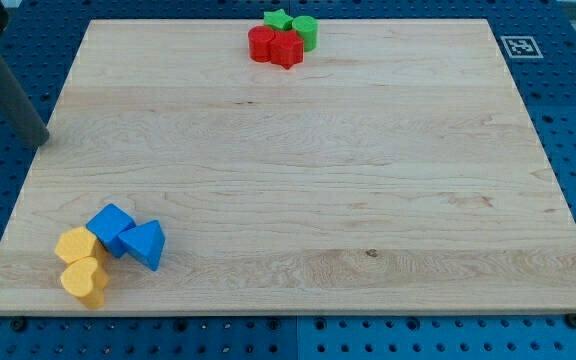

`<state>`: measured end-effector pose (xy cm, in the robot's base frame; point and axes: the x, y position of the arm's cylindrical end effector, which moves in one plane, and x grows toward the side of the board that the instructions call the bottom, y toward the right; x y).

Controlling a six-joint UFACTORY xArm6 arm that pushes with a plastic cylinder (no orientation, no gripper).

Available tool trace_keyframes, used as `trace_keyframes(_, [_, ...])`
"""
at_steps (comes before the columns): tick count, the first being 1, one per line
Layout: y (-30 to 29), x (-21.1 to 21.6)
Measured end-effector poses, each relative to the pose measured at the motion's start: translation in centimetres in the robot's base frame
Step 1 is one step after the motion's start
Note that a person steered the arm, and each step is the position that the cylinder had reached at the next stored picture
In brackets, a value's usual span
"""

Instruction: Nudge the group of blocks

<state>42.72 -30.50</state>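
Two groups of blocks lie on the wooden board [298,160]. At the view's top: a green star [277,20], a green round block [305,31], a red round block [261,44] and a red block [286,49], all touching. At the view's bottom left: a blue cube [111,228], a blue triangular block [145,243], a yellow block [75,245] and a yellow heart-like block [85,281], packed together. My tip [40,140] is at the view's left, just off the board's left edge, far from both groups.
A blue pegboard surface [568,120] surrounds the board. A black-and-white marker tag [517,46] sits at the board's top right corner.
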Motion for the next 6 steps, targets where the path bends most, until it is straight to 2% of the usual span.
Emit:
trace_keyframes(2, [0.1, 13.7])
trace_keyframes(3, [0.4, 14.1])
trace_keyframes(4, [4.8, 16.5])
trace_keyframes(6, [10.8, 16.5])
